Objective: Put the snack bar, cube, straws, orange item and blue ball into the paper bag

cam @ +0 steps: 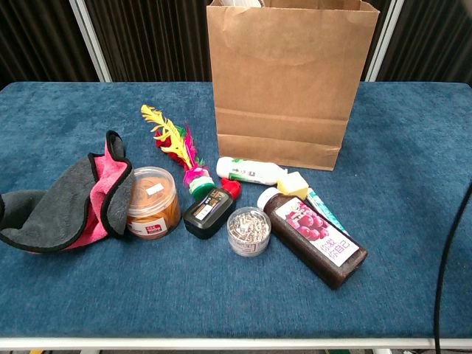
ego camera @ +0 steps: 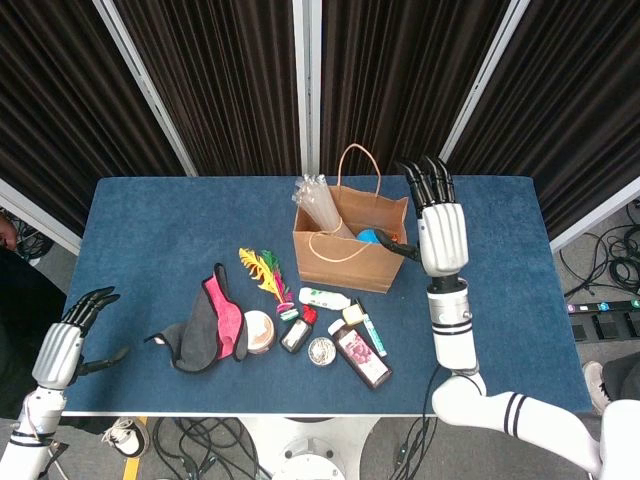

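The brown paper bag [ego camera: 345,258] [cam: 284,88] stands open behind the middle of the blue table. Inside it the blue ball [ego camera: 368,237] lies free, with clear straws [ego camera: 318,198] sticking out at the bag's left corner. My right hand [ego camera: 440,228] hovers at the bag's right rim with fingers spread upward and nothing in it; its thumb reaches over the opening. A yellow cube [ego camera: 354,313] [cam: 293,184] lies on the cloth in front of the bag. My left hand [ego camera: 66,338] hangs open off the table's front left corner. Neither hand shows in the chest view.
In front of the bag lie a feather shuttlecock [cam: 177,147], a white bottle [cam: 249,171], a dark berry-labelled bottle [cam: 313,234], a tub of clips [cam: 248,230], an orange-filled jar [cam: 153,203], a black box [cam: 208,211] and a grey-pink cloth [cam: 70,199].
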